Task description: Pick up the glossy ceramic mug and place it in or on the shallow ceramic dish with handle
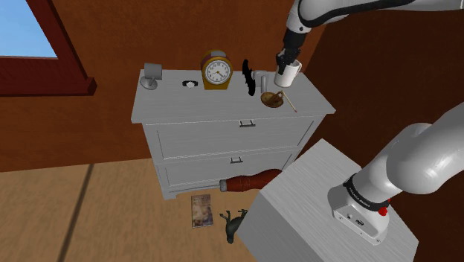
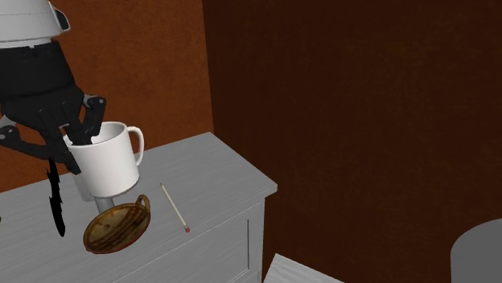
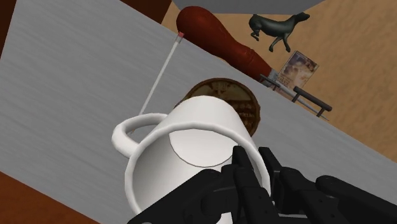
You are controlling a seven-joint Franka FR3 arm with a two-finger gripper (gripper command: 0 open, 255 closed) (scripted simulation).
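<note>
Now the white mug (image 2: 104, 165) hangs just above the brown dish (image 2: 117, 228), tilted and clear of it. The gripper (image 2: 80, 138) has it by the rim: the black fingers (image 3: 245, 175) are closed down to the thickness of the wall, one inside, one outside. The dish sits close to the front edge of the dresser top (image 2: 221, 173). A matchstick (image 2: 174, 207) lies just beside the dish, with bare top beyond it out to the corner. A black object (image 2: 55, 201) stands near the dish's other side.

Dim, flat lighting, darkest in second exterior view
</note>
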